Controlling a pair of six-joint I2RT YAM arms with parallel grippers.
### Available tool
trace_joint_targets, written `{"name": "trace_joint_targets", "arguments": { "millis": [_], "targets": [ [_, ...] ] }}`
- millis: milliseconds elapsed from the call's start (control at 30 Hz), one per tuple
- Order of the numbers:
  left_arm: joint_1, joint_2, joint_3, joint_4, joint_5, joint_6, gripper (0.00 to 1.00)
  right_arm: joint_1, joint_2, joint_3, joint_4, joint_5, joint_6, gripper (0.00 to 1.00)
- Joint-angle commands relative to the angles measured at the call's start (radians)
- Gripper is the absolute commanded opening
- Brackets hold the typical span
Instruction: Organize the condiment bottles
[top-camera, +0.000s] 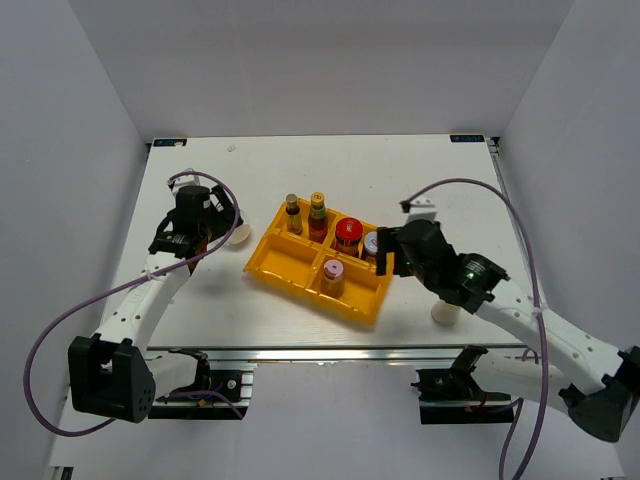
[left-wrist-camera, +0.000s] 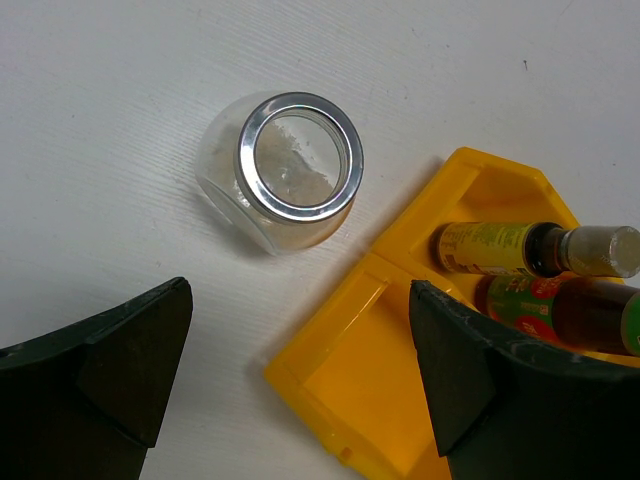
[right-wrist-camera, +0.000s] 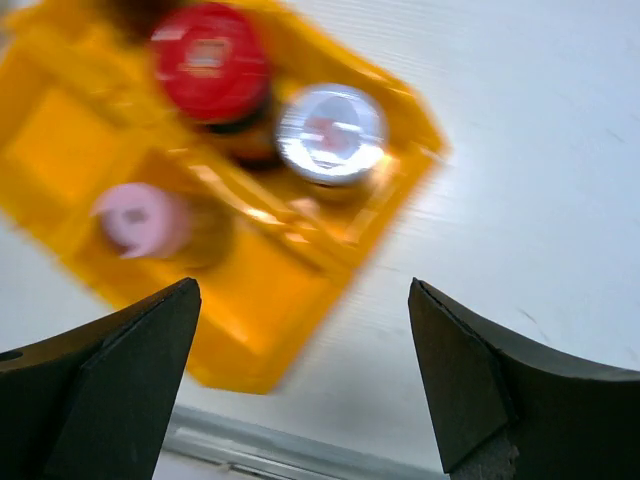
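Observation:
Five condiment bottles stand in the yellow tray (top-camera: 300, 262): two slim bottles (top-camera: 293, 213) (top-camera: 318, 215) at the back, a red-capped jar (top-camera: 348, 235), a silver-lidded jar (top-camera: 372, 243) and a pink-capped jar (top-camera: 333, 272). A clear glass jar (left-wrist-camera: 295, 165) sits on the table just left of the tray, and my left gripper (left-wrist-camera: 300, 400) hangs open beside it, over the bare table. Above the tray's right end my right gripper (right-wrist-camera: 305, 380) is open and empty, with the red cap (right-wrist-camera: 210, 60), silver lid (right-wrist-camera: 330, 132) and pink cap (right-wrist-camera: 140, 218) blurred below it.
A pale-capped jar (top-camera: 445, 313) stands on the table near the front edge, partly under the right arm. The tray's front-left compartment (top-camera: 283, 258) holds nothing. White walls close in the table on three sides.

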Motion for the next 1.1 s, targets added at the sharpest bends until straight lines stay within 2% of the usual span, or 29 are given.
{"name": "trace_joint_targets", "arguments": {
  "millis": [0, 33, 167, 467, 700, 933, 1067],
  "targets": [
    [0.006, -0.017, -0.008, 0.013, 0.002, 0.008, 0.98, -0.096, -0.079, -0.033, -0.202, 0.182, 0.17, 0.89],
    [0.006, -0.015, -0.008, 0.012, 0.002, 0.008, 0.98, -0.179, -0.09, -0.044, -0.245, 0.179, 0.183, 0.89],
    [0.006, -0.018, -0.008, 0.013, 0.002, 0.008, 0.98, -0.345, -0.125, -0.082, -0.305, 0.148, 0.207, 0.89],
    [0.006, -0.02, -0.006, 0.017, 0.008, 0.01, 0.98, -0.417, -0.101, -0.141, -0.394, 0.079, 0.279, 0.89],
    [0.006, -0.014, -0.008, 0.018, 0.005, 0.01, 0.98, -0.459, -0.101, -0.214, -0.365, 0.027, 0.279, 0.88],
    [0.006, -0.012, -0.012, 0.015, -0.017, 0.013, 0.98, -0.505, -0.088, -0.259, -0.284, -0.047, 0.21, 0.69],
    [0.007, -0.018, -0.017, 0.017, -0.017, 0.013, 0.98, -0.514, -0.095, -0.262, -0.266, -0.036, 0.2, 0.54]
  ]
}}
